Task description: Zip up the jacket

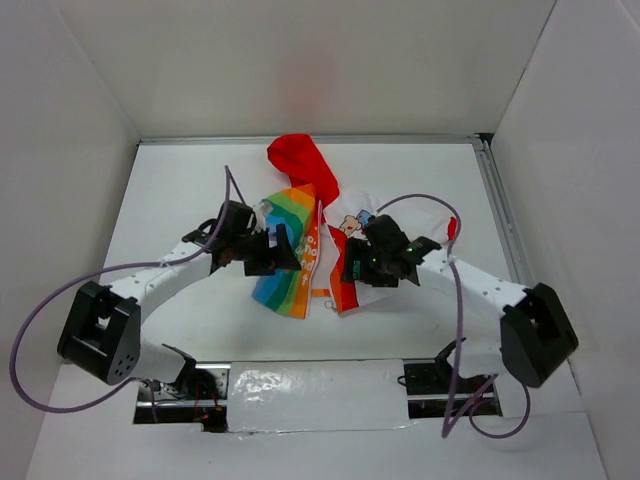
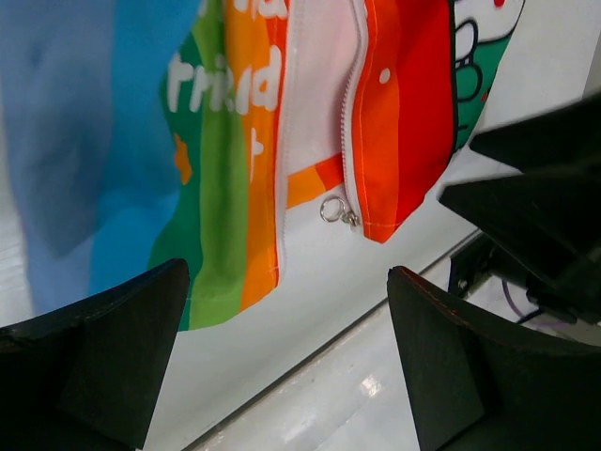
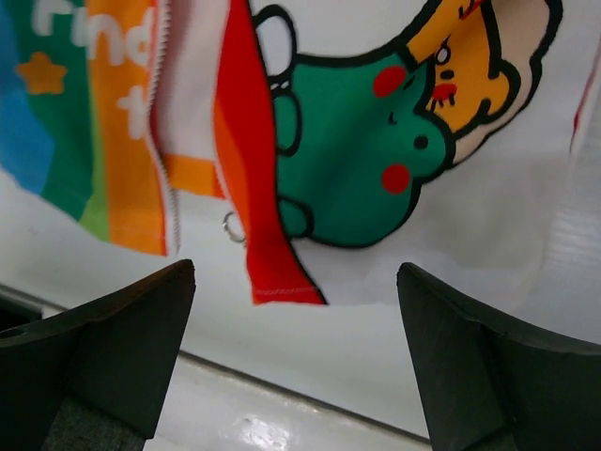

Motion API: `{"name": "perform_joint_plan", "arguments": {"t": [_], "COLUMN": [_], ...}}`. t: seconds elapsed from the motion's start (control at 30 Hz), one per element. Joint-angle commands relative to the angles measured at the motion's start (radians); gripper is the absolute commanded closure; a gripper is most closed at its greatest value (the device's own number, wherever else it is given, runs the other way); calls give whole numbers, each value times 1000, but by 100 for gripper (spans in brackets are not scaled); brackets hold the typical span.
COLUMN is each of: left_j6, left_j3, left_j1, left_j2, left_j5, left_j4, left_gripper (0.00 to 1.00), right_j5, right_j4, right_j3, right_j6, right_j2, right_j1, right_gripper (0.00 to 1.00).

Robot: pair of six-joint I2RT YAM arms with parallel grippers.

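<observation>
The jacket (image 1: 312,225) lies in the middle of the table, red hood at the far end, rainbow panel on the left, white cartoon panel on the right, front open. Its zipper pull ring (image 2: 332,210) hangs at the bottom hem of the red-orange edge; it also shows in the right wrist view (image 3: 233,226). My left gripper (image 1: 283,252) is open and empty over the rainbow panel (image 2: 216,160). My right gripper (image 1: 352,268) is open and empty over the cartoon panel (image 3: 376,141).
White walls enclose the table on three sides. A metal rail (image 1: 502,215) runs along the right edge. A taped strip (image 1: 315,395) lies at the near edge between the arm bases. Purple cables (image 1: 40,320) loop beside each arm.
</observation>
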Motion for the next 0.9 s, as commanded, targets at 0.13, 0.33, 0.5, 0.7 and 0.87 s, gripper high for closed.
{"name": "perform_joint_plan", "arguments": {"t": [0.13, 0.33, 0.5, 0.7, 0.87], "left_j6": [8, 8, 15, 32, 31], "left_j3": [-34, 20, 83, 198, 199], "left_j1": [-49, -73, -86, -86, -86], "left_j2": [98, 228, 311, 339, 250], "left_j5": [116, 107, 95, 17, -45], "left_j4": [139, 145, 150, 81, 52], "left_gripper": [1, 1, 1, 1, 1], "right_j5": [83, 222, 274, 389, 445], "right_j4": [34, -23, -49, -106, -132], "right_j3": [32, 35, 124, 173, 123], "right_j6": [38, 62, 52, 42, -35], "right_j2": [235, 324, 393, 314, 104], "right_j1": [-116, -175, -169, -109, 30], "right_gripper": [18, 28, 28, 25, 13]}}
